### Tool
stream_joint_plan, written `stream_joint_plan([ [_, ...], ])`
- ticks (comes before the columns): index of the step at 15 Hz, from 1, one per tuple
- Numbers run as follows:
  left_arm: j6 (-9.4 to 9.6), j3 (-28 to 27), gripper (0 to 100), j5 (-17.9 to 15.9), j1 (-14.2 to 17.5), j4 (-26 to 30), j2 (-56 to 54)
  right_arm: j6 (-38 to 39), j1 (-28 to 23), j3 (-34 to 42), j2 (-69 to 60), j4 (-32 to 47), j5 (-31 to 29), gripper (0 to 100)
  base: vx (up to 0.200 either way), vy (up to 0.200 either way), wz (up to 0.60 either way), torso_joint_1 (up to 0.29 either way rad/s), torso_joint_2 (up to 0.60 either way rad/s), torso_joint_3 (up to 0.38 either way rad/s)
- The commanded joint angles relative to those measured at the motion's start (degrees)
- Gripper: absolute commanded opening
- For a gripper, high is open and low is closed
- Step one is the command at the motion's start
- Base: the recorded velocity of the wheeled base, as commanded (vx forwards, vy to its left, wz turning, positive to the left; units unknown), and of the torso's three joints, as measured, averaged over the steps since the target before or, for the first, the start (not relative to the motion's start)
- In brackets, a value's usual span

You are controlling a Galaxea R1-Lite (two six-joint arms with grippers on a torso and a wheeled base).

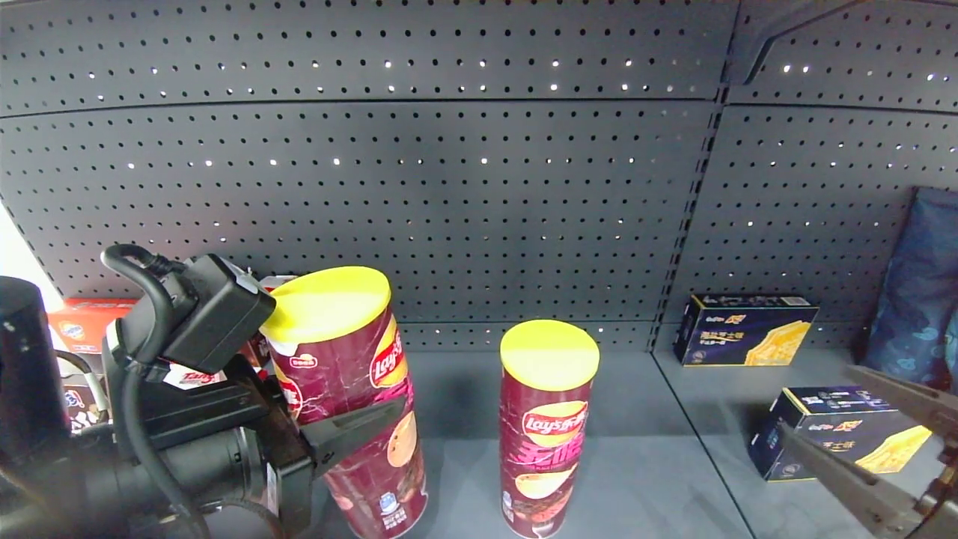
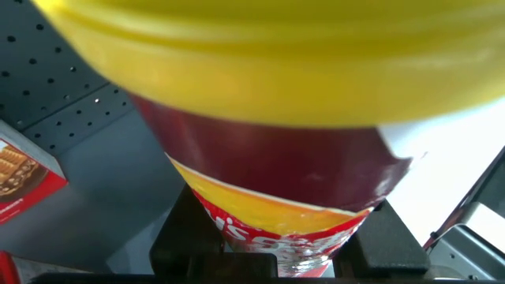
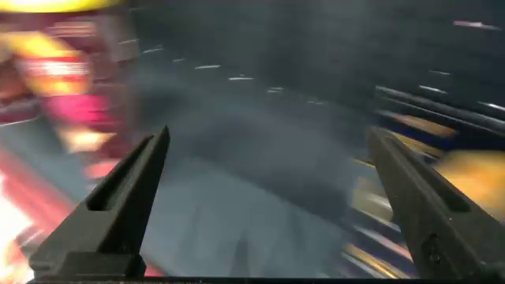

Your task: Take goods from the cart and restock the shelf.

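Left pincer (image 1: 340, 438): pinching a maroon, yellow-lidded chip can (image 1: 337, 352) around its middle, can upright at the grey shelf (image 1: 644, 464). Matching can (image 1: 548, 427) stands apart at its 3 o'clock. My right pincer (image 1: 816, 397): spread, empty, near two dark blue boxes (image 1: 745, 329) farther toward 3 o'clock.

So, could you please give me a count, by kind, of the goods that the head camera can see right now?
Chip cans: 2, the held can in the left gripper and the standing can.
Dark blue boxes: 2, the rear box and the front box.
Red box: 1, partly hidden by the arm.
Blue bag: 1, at the edge.
Total: 6, plus other packs partly hidden by the left arm.
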Motion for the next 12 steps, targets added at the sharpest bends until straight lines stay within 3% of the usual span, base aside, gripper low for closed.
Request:
stream_joint_plan([
  [1, -0.08, -0.04, 0, -0.02, 0.02, -0.03, -0.05, 0.27, -11.16, 6.03, -11.8, 0.33, -0.23, 100, 0.0, 0.0, 0.0, 0.0, 0.0, 0.0],
  [2, 0.01, -0.04, 0, -0.02, 0.02, -0.03, -0.05, 0.27, -12.48, 6.73, -12.68, 0.33, -0.23, 100, 0.0, 0.0, 0.0, 0.0, 0.0, 0.0],
  [3, -0.08, -0.04, 0, -0.02, 0.02, -0.03, -0.05, 0.44, -20.39, 8.14, -17.96, 3.58, -0.32, 100, 0.0, 0.0, 0.0, 0.0, 0.0, 0.0],
  [4, -0.08, -0.04, 0, -0.02, 0.02, -0.03, -0.05, 0.44, -20.39, 8.14, -17.96, 3.58, -0.32, 100, 0.0, 0.0, 0.0, 0.0, 0.0, 0.0],
  [5, 0.01, -0.04, 0, -0.02, 0.02, -0.21, -0.05, 0.44, -25.49, 8.23, -26.66, 12.81, -1.2, 100, 0.0, 0.0, 0.0, 0.0, 0.0, 0.0],
  [7, 0.1, -0.13, 0, -0.02, 0.02, -1.96, 0.04, 0.27, -29.88, 8.14, -39.22, 26.17, -2.6, 100, 0.0, 0.0, 0.0, 0.0, 0.0, 0.0],
  [9, 0.1, -0.48, 0, -0.02, 0.11, -2.14, 0.04, 0.18, -34.1, 7.61, -49.16, 35.66, -2.87, 100, 0.0, 0.0, 0.0, 0.0, 0.0, 0.0],
  [10, 0.18, -1.27, 0, -0.02, 0.02, -2.14, 0.56, 0.09, -34.72, 7.17, -50.83, 37.95, -8.49, 100, 0.0, 0.0, 0.0, 0.0, 0.0, 0.0],
  [12, 0.27, -2.15, 0, -0.02, 0.02, -2.23, 0.92, 0.09, -34.63, 7.17, -50.74, 37.69, -11.31, 100, 0.0, 0.0, 0.0, 0.0, 0.0, 0.0],
])
